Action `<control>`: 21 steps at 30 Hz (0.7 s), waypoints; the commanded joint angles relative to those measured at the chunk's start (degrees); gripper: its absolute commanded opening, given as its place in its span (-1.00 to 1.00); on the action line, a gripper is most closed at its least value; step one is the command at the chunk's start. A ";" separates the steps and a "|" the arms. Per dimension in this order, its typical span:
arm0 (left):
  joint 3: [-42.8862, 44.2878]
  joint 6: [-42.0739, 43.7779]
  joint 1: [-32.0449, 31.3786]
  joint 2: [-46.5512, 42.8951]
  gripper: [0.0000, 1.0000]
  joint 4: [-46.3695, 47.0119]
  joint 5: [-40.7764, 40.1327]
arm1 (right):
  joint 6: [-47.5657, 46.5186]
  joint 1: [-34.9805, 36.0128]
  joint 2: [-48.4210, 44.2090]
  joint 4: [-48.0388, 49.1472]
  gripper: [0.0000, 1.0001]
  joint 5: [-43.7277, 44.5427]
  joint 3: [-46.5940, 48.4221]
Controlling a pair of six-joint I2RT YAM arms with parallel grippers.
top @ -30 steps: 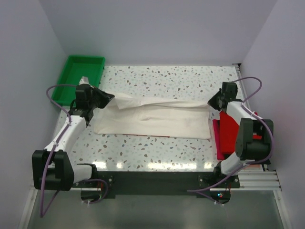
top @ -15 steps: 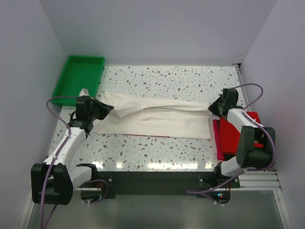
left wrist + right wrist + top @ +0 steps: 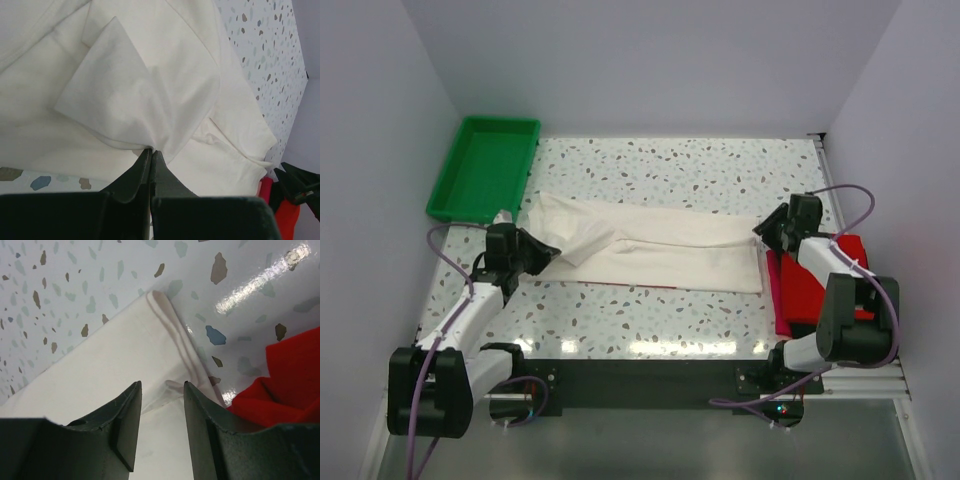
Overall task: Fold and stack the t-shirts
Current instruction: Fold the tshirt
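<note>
An off-white t-shirt (image 3: 665, 255) lies folded into a long band across the middle of the table. My left gripper (image 3: 553, 256) is shut on a bunch of cloth at the shirt's left end; in the left wrist view the tips (image 3: 151, 151) pinch a fold of the shirt (image 3: 150, 85). Over the shirt's right end my right gripper (image 3: 761, 232) stands open, and its fingers (image 3: 162, 385) hover just above the shirt's corner (image 3: 100, 365) without holding it. A red t-shirt (image 3: 815, 280) lies crumpled at the right edge, next to that corner (image 3: 287, 380).
A green plastic tray (image 3: 450, 195) stands at the far left corner, just beyond my left arm. The speckled table (image 3: 670, 160) shows bare behind the shirt and in front of it. White walls close in on both sides.
My left gripper has pulled the shirt's left end nearer and lower. My right gripper has opened and let go of the right corner, which now rests on the table.
</note>
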 commanded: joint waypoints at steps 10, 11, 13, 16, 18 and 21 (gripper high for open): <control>-1.06 2.12 0.00 -1.38 -1.00 2.77 0.51 | -2.56 7.54 -4.58 -2.39 -0.14 2.48 1.42; -1.14 2.12 0.09 -1.30 -1.00 2.86 0.68 | -2.30 8.26 -4.67 -2.48 -0.14 2.48 1.34; -1.14 2.12 0.09 -1.21 -1.00 3.21 0.77 | -0.98 9.75 -4.49 -1.69 -0.14 3.35 0.90; -1.23 2.12 0.09 -1.21 -1.00 3.30 1.04 | -0.18 10.11 -2.13 -0.90 -0.14 3.27 0.98; -1.23 2.20 0.09 -1.21 -1.00 3.30 1.21 | -0.18 10.11 -0.46 -1.33 -0.14 3.88 1.16; -0.97 2.47 0.09 -0.95 -1.00 3.13 1.12 | -0.10 9.41 1.31 -2.39 -0.15 5.29 0.73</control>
